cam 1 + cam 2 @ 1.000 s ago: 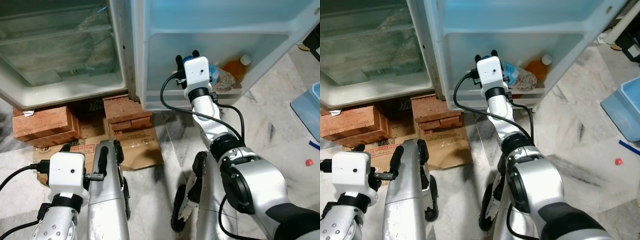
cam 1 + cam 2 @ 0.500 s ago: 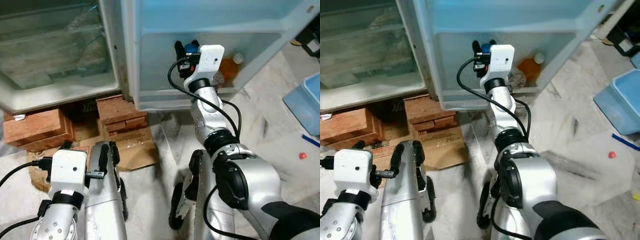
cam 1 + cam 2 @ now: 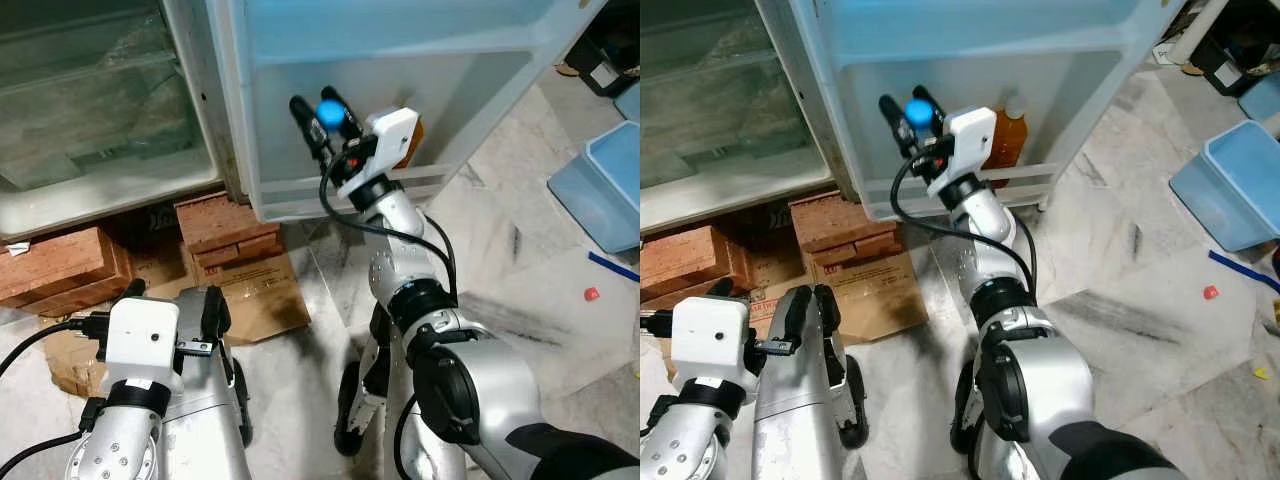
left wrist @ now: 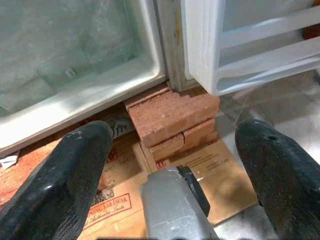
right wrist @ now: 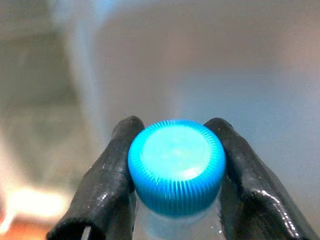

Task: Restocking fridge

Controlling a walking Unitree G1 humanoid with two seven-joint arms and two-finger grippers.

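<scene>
My right gripper (image 3: 318,110) is shut on the neck of a clear plastic bottle with a blue cap (image 3: 330,112), held up against the inside of the open fridge door (image 3: 470,90). In the right wrist view the blue cap (image 5: 175,160) sits between both black fingers (image 5: 112,175); the bottle's body is mostly hidden behind the cap. An orange bottle (image 3: 1005,140) with a white cap stands in the lower door shelf (image 3: 1035,185), just right of that gripper. My left gripper (image 4: 175,150) hangs low and open, holding nothing.
The fridge's clear bottom drawer (image 3: 100,120) is at the left. Stacked red bricks (image 3: 225,225) and flattened cardboard (image 3: 270,290) lie under the fridge. A blue bin (image 3: 600,190) and a small red thing (image 3: 590,294) are on the marble floor at the right.
My right gripper has swung left and tipped up with the blue-capped bottle, away from the orange bottle. The head camera has shifted, so the whole scene has slid left.
</scene>
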